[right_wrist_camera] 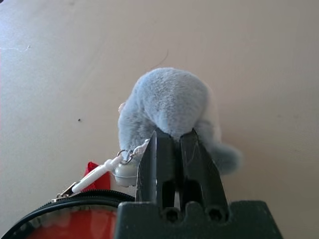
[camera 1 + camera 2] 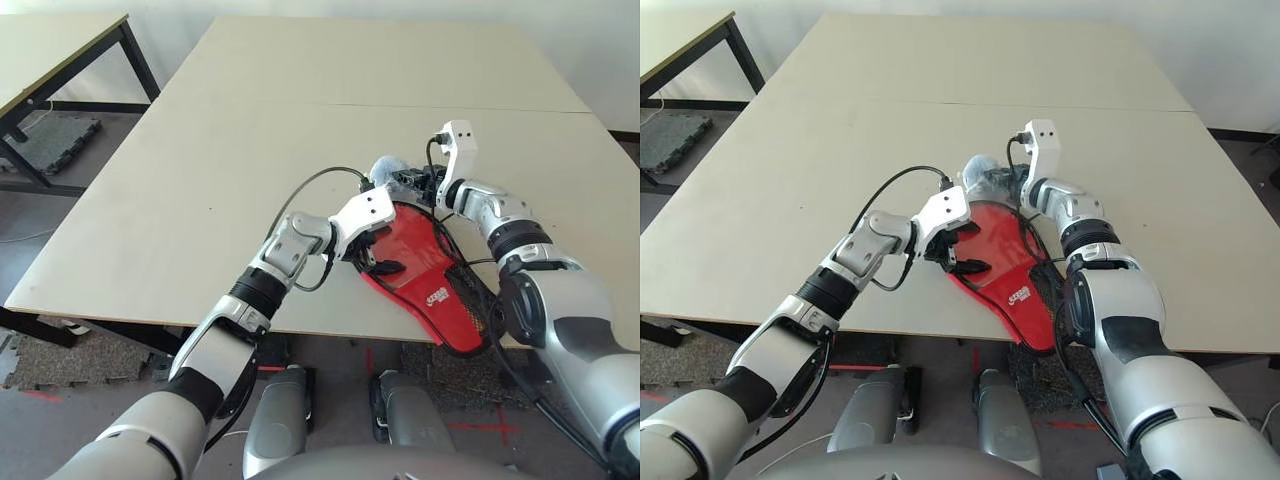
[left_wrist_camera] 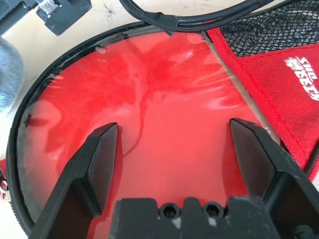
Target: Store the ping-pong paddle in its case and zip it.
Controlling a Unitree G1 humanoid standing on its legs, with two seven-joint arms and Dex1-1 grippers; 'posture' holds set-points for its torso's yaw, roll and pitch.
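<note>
Two grippers | left gripper (image 3: 172, 149) spread wide over case (image 2: 425, 265) | right gripper (image 1: 173, 142) closed against plush toy (image 1: 167, 99)

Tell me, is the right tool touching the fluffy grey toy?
Touching. The right wrist view shows the right tool shut, its tips pressed into the plush toy's fur.

Head stereo looks down at table (image 2: 200, 180); left wrist view close on case (image 3: 149, 94), right on plush toy.

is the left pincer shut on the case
No, the left pincer stands open over the case, its fingers wide apart.
</note>
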